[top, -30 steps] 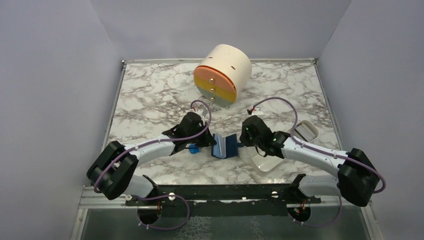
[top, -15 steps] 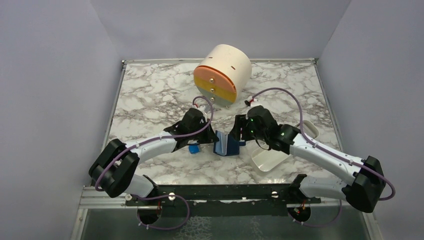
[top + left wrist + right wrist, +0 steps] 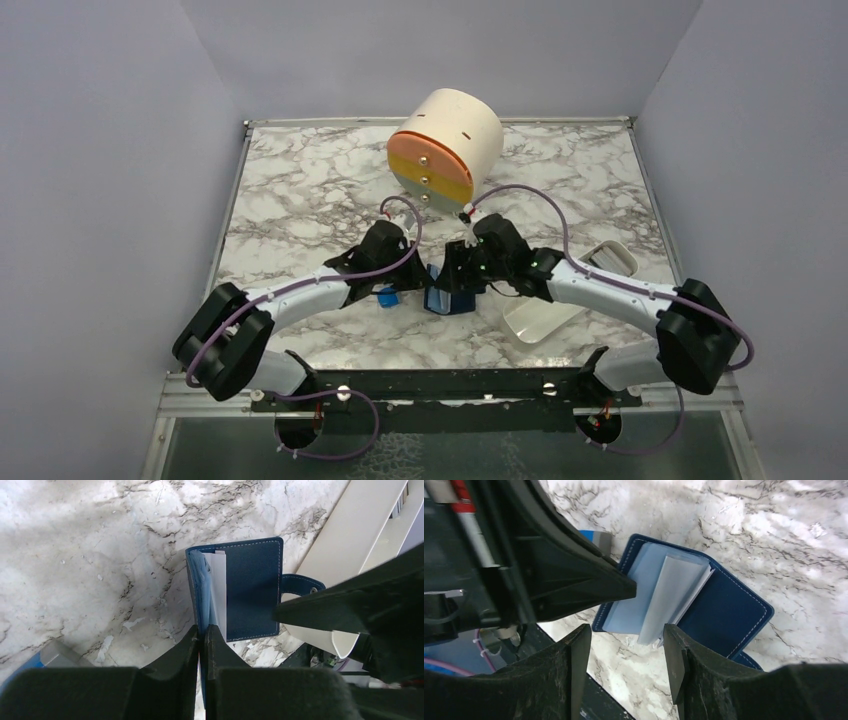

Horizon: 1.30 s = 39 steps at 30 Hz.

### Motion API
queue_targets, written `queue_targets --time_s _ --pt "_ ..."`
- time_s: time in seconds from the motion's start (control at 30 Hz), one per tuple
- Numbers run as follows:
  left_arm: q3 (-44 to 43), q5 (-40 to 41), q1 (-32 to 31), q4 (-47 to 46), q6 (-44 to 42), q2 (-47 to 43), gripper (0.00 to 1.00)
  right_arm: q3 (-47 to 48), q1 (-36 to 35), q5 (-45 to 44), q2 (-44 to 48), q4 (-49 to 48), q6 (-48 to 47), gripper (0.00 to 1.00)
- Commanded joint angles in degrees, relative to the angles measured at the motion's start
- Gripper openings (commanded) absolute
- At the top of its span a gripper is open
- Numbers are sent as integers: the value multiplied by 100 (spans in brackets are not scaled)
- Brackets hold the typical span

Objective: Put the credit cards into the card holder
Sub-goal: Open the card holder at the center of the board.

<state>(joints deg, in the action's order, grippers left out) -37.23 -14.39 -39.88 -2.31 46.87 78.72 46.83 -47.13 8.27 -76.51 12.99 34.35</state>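
Left gripper [image 3: 202,630]: clenched. From my left wrist feed the 2 fingers are pinched together on the near edge of the card holder [image 3: 252,592], with one flap of it caught between the pads.

The card holder stands partly open on the marble table [image 3: 300,190], directly ahead of the left fingertips. Its navy outer half lies just to the right of them, with the snap tab sticking out farther right.

Clear sleeves of the holder: pale sheets on edge at the holder's fold, between the paler blue inner panel and the navy half. I cannot count them. One white edge shows in the left wrist feed, just ahead and slightly right of the pinch.

Right gripper [image 3: 626,630]: released, jaws well apart. It hangs over the holder, and the near end of the clear sleeves sits in the gap between its 2 fingers. I cannot tell whether either finger touches them. The left gripper's black finger crosses just beyond its left finger.

A blue block [image 3: 388,297] lies just behind the left gripper. A white tray [image 3: 535,318] lies under the right forearm, behind the right gripper. A round drawer unit [image 3: 445,150] stands well beyond both grippers.
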Motion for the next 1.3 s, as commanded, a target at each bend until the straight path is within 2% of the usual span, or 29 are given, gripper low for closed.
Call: queue_targets --time_s 0.0,0.13,0.23,0.27,0.37,0.5,0.63,0.73,0.97,1.27 --pt "111 160 -5 -64 182 -165 12 -71 11 403 -421 -552 -52 55" --pt "75 53 -2 -71 232 -143 25 -354 13 391 -620 -840 -41 53" --pt "114 63 2 -96 252 -188 27 -463 11 367 -820 -986 -18 49" --pt "175 77 -2 -144 254 -247 25 -492 13 282 -1032 -1122 -7 43" --pt "207 86 -2 -187 226 -235 12 -439 11 238 -1247 -1081 -50 38" --pt "227 3 -2 -220 167 -221 1 -456 11 138 -1232 -1059 -34 34" --pt "304 -28 -2 -317 200 -268 0 -525 11 -103 -1076 -980 -16 34" --pt "375 39 -2 -337 279 -319 0 -483 11 -85 -953 -822 -39 38" --pt "458 153 -2 -444 340 -328 0 -481 11 376 -610 -844 106 55" --pt "590 187 -2 -536 486 -357 0 -599 11 863 -841 -1305 464 62"
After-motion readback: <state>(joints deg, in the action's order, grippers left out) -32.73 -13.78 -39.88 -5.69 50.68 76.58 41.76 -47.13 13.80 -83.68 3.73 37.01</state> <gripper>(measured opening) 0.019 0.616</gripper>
